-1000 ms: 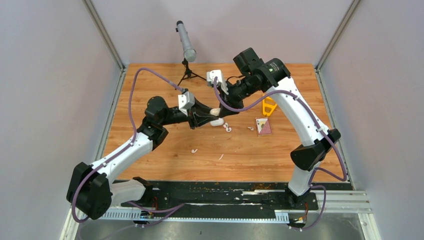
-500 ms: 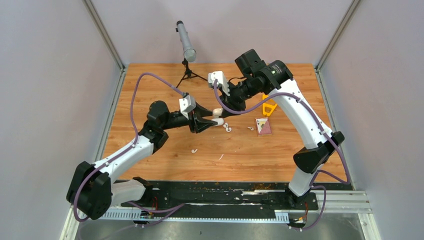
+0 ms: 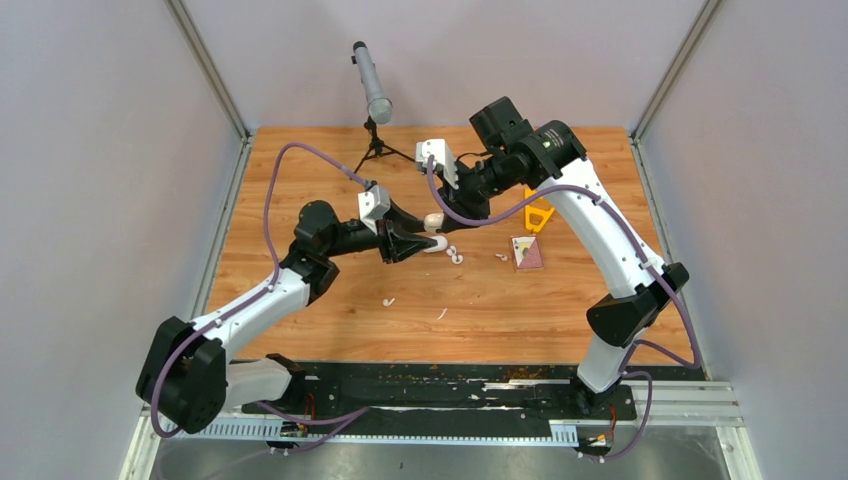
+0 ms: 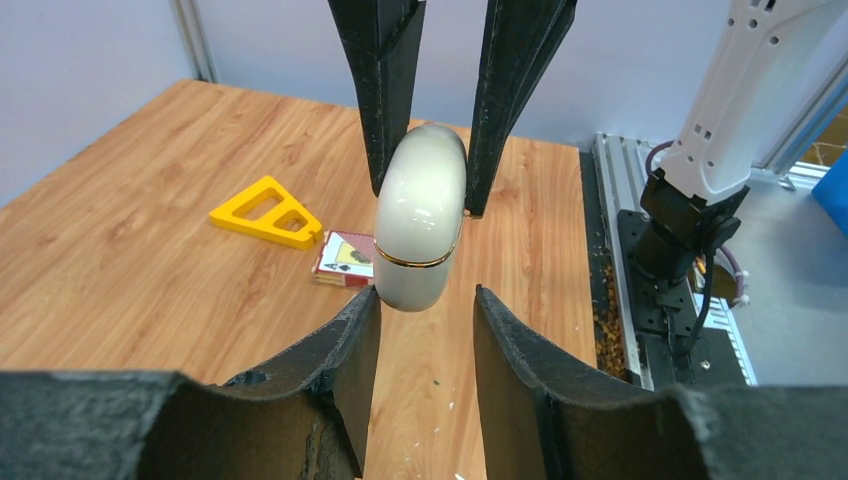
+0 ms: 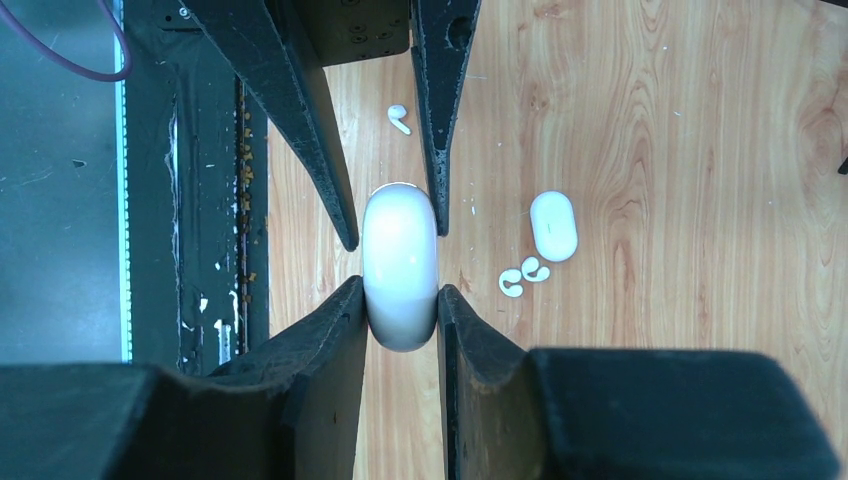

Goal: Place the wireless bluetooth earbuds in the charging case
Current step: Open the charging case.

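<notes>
My right gripper [image 5: 400,290] is shut on a closed white charging case [image 5: 400,265] with a gold seam [image 4: 420,225], held above the table. My left gripper [image 4: 425,295] faces it, open, its fingertips flanking the case's free end with a small gap on one side. In the top view the two grippers meet around the case [image 3: 433,221] mid-table. A second closed white case [image 5: 553,226] lies on the wood. Beside it lie two earbuds [image 5: 523,276], and a single earbud [image 5: 398,117] lies farther off.
A playing-card box [image 3: 528,252] and a yellow triangular piece [image 3: 538,214] lie right of the grippers. A telescope on a small tripod [image 3: 374,85] stands at the back. More loose earbuds [image 3: 500,257] [image 3: 388,301] lie on the wooden table [image 3: 297,332].
My left jaws, closer together a second ago, now stand apart around the held case's end. The left gripper sank slightly. The right arm has hardly moved.
</notes>
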Controlling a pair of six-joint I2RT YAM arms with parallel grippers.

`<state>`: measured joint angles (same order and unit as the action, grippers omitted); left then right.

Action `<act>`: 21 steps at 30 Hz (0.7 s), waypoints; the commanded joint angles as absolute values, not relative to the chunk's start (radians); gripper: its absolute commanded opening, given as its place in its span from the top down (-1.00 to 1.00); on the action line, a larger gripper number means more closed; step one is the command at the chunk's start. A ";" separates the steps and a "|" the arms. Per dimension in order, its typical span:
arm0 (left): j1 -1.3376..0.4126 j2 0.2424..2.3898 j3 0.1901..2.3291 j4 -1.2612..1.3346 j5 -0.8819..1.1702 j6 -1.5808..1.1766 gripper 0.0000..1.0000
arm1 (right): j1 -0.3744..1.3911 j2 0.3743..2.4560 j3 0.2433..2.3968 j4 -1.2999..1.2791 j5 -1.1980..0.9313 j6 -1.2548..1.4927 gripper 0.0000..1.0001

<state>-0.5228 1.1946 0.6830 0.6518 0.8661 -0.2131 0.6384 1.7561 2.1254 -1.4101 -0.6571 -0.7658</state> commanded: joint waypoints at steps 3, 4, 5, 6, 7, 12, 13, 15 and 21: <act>-0.523 1.210 0.739 0.722 0.869 -0.260 0.07 | 0.643 1.736 2.136 -1.373 -0.667 -0.752 1.00; -0.523 1.209 0.741 0.722 0.869 -0.263 0.07 | 0.643 1.735 2.133 -1.373 -0.667 -0.752 1.00; -0.523 1.210 0.743 0.722 0.868 -0.265 0.06 | 0.643 1.735 2.132 -1.373 -0.668 -0.752 1.00; -0.523 1.211 0.744 0.722 0.867 -0.266 0.06 | 0.643 1.736 2.130 -1.372 -0.670 -0.752 1.00; -0.523 1.213 0.744 0.724 0.865 -0.269 0.05 | 0.643 1.736 2.129 -1.372 -0.670 -0.751 1.00; -0.527 1.214 0.745 0.726 0.872 -0.260 0.04 | 0.643 1.742 2.135 -1.366 -0.676 -0.742 1.00; -0.528 1.213 0.745 0.724 0.873 -0.258 0.05 | 0.643 1.743 2.137 -1.366 -0.675 -0.741 1.00; -0.529 1.214 0.745 0.724 0.870 -0.257 0.06 | 0.644 1.746 2.140 -1.364 -0.679 -0.739 1.00; -0.529 1.217 0.750 0.724 0.874 -0.252 0.05 | 0.643 1.751 2.138 -1.365 -0.688 -0.738 1.00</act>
